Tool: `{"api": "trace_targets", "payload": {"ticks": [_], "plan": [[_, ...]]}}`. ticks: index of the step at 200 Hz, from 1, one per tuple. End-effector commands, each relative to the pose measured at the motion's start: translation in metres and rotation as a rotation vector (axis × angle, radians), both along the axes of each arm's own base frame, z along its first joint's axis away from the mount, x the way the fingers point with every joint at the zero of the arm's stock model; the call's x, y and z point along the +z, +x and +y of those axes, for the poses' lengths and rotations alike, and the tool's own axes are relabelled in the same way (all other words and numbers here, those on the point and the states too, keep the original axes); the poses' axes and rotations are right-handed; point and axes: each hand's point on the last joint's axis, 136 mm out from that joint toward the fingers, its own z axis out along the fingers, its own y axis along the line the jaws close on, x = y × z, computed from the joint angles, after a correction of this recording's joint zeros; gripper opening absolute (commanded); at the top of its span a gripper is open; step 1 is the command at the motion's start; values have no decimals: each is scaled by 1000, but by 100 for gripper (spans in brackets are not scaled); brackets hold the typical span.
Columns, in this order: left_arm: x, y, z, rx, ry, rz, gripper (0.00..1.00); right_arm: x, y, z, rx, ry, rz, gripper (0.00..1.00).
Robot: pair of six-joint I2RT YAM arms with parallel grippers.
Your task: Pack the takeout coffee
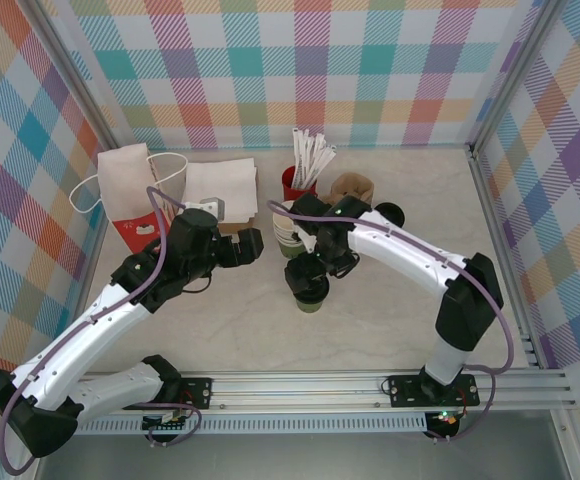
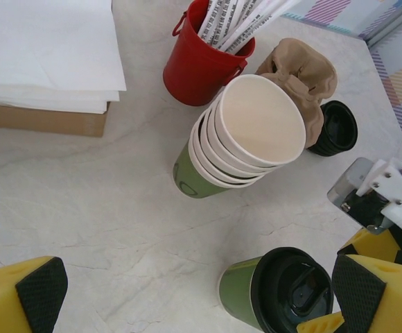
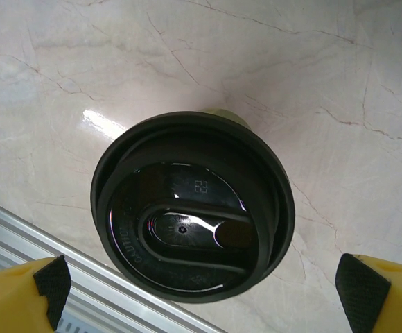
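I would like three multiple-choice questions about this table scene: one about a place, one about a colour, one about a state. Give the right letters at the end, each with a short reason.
1. Where is the red cup relative to the stack of green cups?
A. Behind it, on the far side
B. In front of it, on the near side
C. Under it

2. What colour is the lid on the single green cup?
A. White
B. Black
C. Red

3. How do the fingers of the right gripper stand?
A. Shut on the lid
B. Shut on a paper stick
C. Open, wide apart

Answers:
1 A: the top view shows the red cup beyond the stack.
2 B: the right wrist view shows a glossy black lid.
3 C: the fingers sit at opposite edges of the right wrist view, touching nothing.
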Motion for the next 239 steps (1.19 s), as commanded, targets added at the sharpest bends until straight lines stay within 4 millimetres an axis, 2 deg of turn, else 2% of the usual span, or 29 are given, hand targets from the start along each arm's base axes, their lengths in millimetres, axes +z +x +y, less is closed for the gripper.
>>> {"api": "trace_targets", "payload": {"ticks": [1, 94, 239], "plan": [[-4, 0, 11, 32, 24, 3, 100, 1, -5, 2, 38, -27, 14, 100], [-9, -1, 12, 34, 38, 10, 100, -19, -14, 9, 71, -72, 52, 100], [-15, -3, 17, 46, 58, 20, 100, -54, -11, 13, 78, -127, 80, 100]]}}
